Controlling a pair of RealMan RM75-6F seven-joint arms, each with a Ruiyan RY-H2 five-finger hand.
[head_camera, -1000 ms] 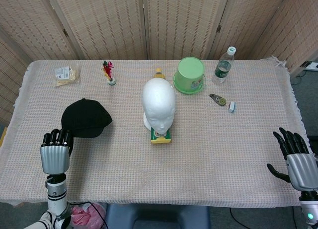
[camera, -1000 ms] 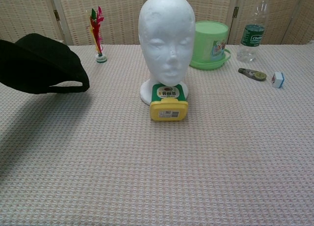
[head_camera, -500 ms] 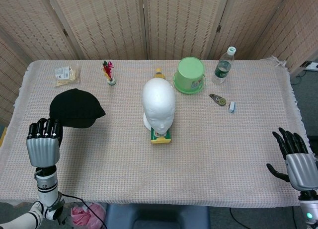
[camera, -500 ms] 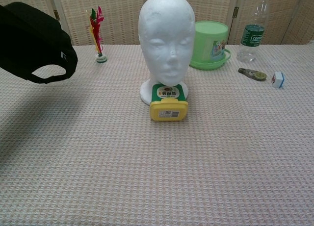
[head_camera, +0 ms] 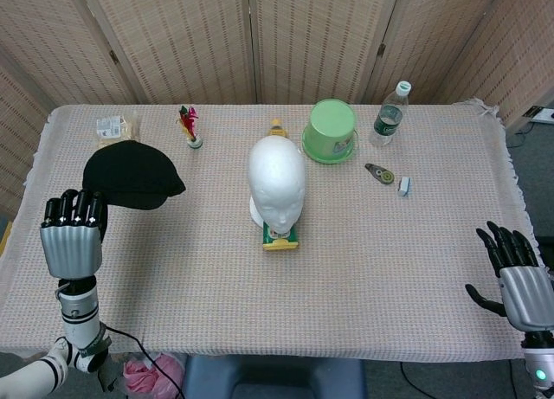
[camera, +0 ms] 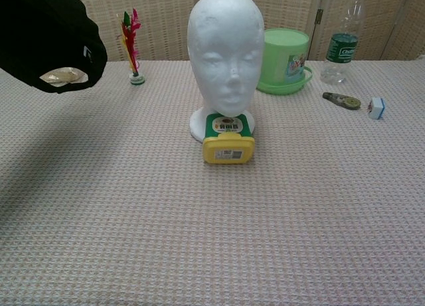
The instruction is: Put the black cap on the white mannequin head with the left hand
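The black cap [head_camera: 132, 175] hangs above the table's left side, held by its near edge in my left hand [head_camera: 74, 234]. In the chest view the black cap [camera: 46, 40] fills the upper left corner, lifted well off the cloth. The white mannequin head [head_camera: 276, 181] stands upright at the table's middle, facing me, and shows as the white mannequin head [camera: 225, 54] in the chest view, to the right of the cap and apart from it. My right hand [head_camera: 515, 278] hovers above the table's near right edge, fingers spread, holding nothing.
A yellow-and-green box [camera: 228, 141] lies against the head's base. Behind are a green bucket [head_camera: 330, 131], a water bottle [head_camera: 389, 114], a red-and-green feathered toy [head_camera: 190, 126] and a snack packet [head_camera: 115, 131]. A small tool [head_camera: 379, 173] and a white block [head_camera: 403, 187] lie right of centre.
My left hand has lifted the cap higher and carried it to the left and away from me; in the chest view it rose into the upper left corner. The right hand stayed put.
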